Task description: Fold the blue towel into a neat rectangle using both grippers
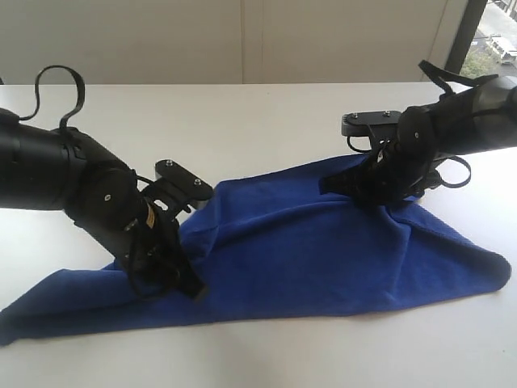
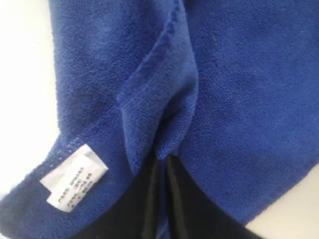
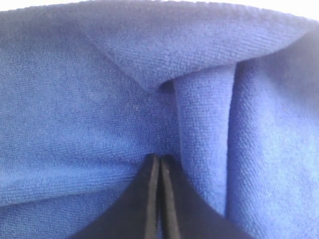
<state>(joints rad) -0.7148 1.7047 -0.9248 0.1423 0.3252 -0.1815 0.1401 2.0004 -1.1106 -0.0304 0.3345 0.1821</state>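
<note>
Fingers [image 2: 149, 199] of left gripper [image 2: 163, 160] and right gripper [image 3: 159, 158] stand narrow, only the right pinching the blue towel [image 1: 323, 259]; uneven pull or slippage risks a skewed fold.

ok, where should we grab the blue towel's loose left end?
Probably the pointed corner of the blue towel, lying flat on the table. Come down from above with the left gripper, jaws across the tip: it lies flat with bare table on both sides, while the middle is bunched.
</note>
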